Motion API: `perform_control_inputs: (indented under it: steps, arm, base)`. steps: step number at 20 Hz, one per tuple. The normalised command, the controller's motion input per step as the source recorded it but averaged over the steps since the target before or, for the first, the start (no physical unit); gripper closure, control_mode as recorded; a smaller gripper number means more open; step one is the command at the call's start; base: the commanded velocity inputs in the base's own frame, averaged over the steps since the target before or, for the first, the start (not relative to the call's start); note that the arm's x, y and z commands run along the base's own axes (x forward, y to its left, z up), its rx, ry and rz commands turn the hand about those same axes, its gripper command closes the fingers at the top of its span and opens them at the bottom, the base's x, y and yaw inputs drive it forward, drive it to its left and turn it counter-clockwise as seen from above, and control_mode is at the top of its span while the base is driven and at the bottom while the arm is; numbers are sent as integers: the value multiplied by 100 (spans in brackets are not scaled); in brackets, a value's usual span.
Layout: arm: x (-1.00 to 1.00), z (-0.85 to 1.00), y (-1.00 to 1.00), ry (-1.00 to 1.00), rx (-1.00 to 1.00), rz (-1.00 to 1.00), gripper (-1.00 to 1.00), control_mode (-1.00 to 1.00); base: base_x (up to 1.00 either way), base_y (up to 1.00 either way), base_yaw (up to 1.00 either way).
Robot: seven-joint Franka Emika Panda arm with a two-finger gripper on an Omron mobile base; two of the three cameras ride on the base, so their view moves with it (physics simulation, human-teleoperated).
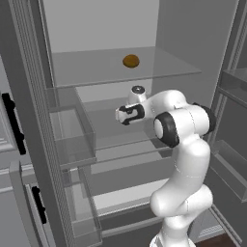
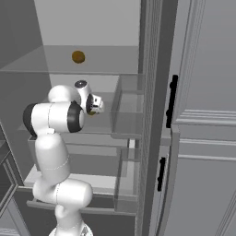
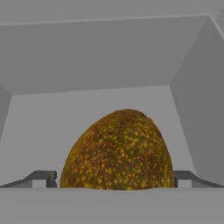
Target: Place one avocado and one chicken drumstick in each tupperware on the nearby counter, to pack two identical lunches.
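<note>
**Claw at an avocado inside the open fridge**

Grey fridge walls and glass shelves point(image 1: 159, 70) surround the arm, which reaches into the open cabinet at the middle shelf level. Both base views show one avocado point(image 1: 130, 61) sitting alone on the upper glass shelf, above the claw and further back; the hand view does not take in that shelf. In the right base view a sliver of ochre peeks out just beside the white hand, at the claw point(image 2: 93, 110), while in the left base view the wrist and hand cover that spot.

From the hand view comes what the base cameras miss: a second avocado point(image 3: 118, 151), speckled ochre-brown, sits on the grey shelf floor directly ahead of the claw point(image 3: 114, 179), between its two dark fingertips point(image 3: 41, 179). These stand one on each side of the fruit, each close against its flank; whether they touch it I cannot tell.
</note>
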Motion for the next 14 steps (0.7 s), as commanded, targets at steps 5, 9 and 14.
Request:
perform_control_inputs:
  steps: [5,9,14]
  arm:
    - [-3,-41,0,0,0,-4,100,-100]
    - [-81,2,0,-4,1,0,100,-100]
    - [-100,29,0,0,10,0,100,-100]
  base:
    - [0,0,0]
    - [0,0,0]
    - [0,0,0]
